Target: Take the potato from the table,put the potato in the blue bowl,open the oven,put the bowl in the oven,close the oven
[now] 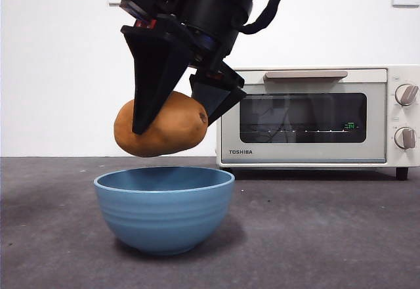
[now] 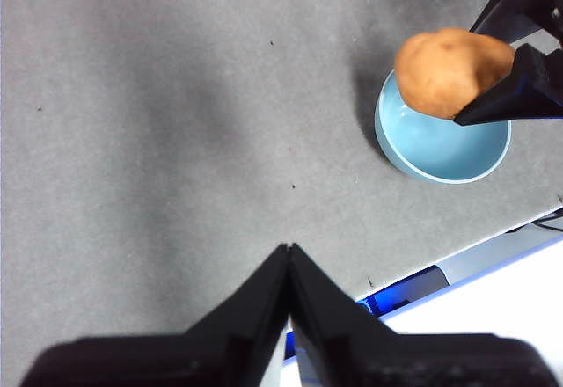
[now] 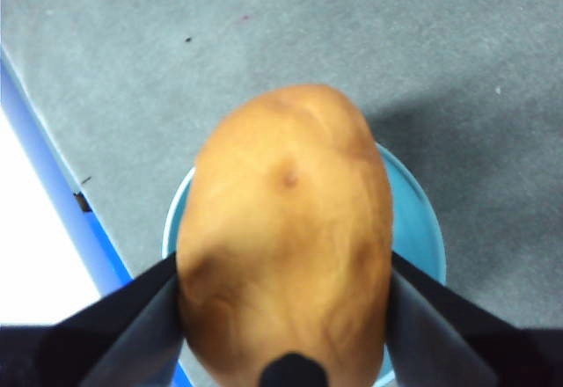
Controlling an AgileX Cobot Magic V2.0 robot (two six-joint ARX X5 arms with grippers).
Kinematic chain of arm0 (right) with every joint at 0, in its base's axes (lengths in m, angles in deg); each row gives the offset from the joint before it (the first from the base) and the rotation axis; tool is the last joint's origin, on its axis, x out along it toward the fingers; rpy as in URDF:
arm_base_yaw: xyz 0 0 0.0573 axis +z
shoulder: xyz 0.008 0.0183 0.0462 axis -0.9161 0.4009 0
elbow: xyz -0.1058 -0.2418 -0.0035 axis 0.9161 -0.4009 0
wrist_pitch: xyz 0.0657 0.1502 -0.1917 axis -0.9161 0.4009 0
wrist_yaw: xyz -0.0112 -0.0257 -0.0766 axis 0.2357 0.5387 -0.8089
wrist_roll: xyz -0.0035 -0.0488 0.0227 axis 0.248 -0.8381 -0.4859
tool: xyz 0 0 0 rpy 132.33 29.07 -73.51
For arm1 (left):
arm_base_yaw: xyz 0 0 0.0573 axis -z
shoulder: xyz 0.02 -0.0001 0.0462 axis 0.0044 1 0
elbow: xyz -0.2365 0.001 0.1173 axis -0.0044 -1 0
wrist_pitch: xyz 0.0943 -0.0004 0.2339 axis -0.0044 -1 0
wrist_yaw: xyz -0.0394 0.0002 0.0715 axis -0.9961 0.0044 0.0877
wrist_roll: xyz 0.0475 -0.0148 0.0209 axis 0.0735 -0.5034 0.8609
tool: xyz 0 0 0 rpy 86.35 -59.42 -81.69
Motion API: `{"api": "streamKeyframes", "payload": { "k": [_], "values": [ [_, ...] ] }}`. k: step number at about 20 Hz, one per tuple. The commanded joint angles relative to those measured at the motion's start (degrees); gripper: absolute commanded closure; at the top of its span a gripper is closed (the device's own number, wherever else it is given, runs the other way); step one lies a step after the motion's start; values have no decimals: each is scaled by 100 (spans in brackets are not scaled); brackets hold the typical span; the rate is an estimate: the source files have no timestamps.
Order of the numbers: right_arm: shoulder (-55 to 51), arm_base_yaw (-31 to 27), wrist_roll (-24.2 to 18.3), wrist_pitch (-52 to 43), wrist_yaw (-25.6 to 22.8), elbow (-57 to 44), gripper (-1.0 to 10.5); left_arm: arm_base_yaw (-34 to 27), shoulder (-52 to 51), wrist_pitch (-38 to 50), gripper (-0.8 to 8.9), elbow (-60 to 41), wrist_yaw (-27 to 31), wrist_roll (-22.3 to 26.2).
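Right gripper [image 1: 176, 108] clamped on the potato [image 1: 161, 129], up in the air just over the blue bowl [image 1: 164, 208] (bowl near the table [image 1: 341, 236] front edge). Best to go lower, stay over the middle, then let go softly. Left gripper [image 2: 289, 259] pinched together, holding nothing. Oven [image 1: 315, 115] door not yet opened.
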Motion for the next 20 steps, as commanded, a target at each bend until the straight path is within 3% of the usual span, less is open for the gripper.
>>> {"api": "streamKeyframes", "payload": {
  "k": [1,2,5,9,13,17,20],
  "values": [
    [26,11,111,-63,-9,-72,935,13,87,15,818,-52,0,24],
    [35,11,111,-74,-4,-72,934,13,122,15,818,-52,0,42],
    [74,11,175,-61,-7,-72,750,13,225,15,818,-52,0,157],
    [74,11,184,-13,-20,-72,707,13,254,15,818,-52,-2,157],
    [74,42,195,151,-50,-72,474,13,254,15,818,-52,-2,157],
    [74,50,350,173,-55,-72,372,13,256,15,818,-52,-2,157],
    [55,90,328,260,-59,-68,376,13,260,20,818,-52,-2,157]
  ]
}}
